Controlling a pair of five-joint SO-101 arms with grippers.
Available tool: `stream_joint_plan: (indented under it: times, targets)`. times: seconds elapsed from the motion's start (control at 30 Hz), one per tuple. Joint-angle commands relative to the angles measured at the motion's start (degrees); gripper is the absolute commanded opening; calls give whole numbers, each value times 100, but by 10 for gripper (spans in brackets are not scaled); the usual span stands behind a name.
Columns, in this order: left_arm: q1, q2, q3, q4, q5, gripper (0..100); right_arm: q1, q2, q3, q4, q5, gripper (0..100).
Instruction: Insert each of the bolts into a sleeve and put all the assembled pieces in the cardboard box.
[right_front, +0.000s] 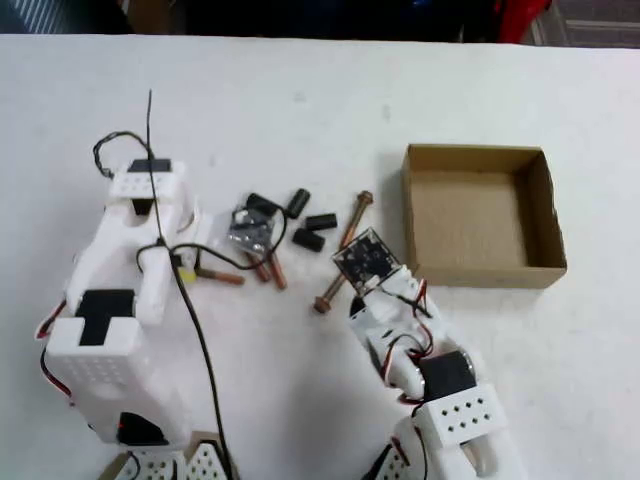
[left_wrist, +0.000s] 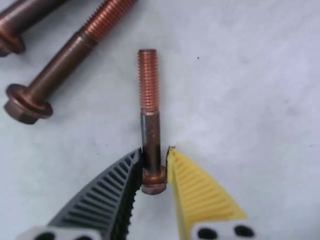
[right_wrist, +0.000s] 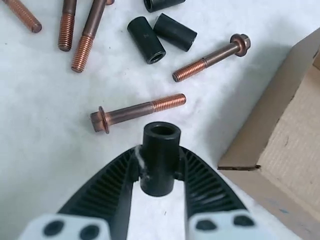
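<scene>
My left gripper (left_wrist: 154, 160) is shut on the head end of a copper bolt (left_wrist: 150, 115), between a grey finger (left_wrist: 110, 195) and a yellow one (left_wrist: 195, 190); the threaded end points away, low over the table. That bolt (right_front: 220, 276) lies left of the pile in the high view. My right gripper (right_wrist: 159, 160) is shut on a black sleeve (right_wrist: 160, 155), held upright with its bore showing. Just ahead of it lies a bolt (right_wrist: 137, 111), and another bolt (right_wrist: 212, 56) lies farther off. The cardboard box (right_front: 480, 215) stands open at the right, nothing inside.
Four loose black sleeves (right_front: 298, 203) lie in the middle of the table with two more bolts (right_front: 270, 268) beside them. The box's corner (right_wrist: 290, 140) is close to my right gripper. Two bolts (left_wrist: 55, 75) lie near the left gripper. A black cable (right_front: 195, 330) crosses the left arm.
</scene>
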Motion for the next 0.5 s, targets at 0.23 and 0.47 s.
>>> stream_joint_plan:
  times: [0.23, 0.47]
  targets:
    - [-13, -136, -352, 79, -18, 111, 66, -127, 9, -145, 97, 17]
    - [31, -136, -1407, 1020, 9, 109, 48, -127, 26, -145, 97, 17]
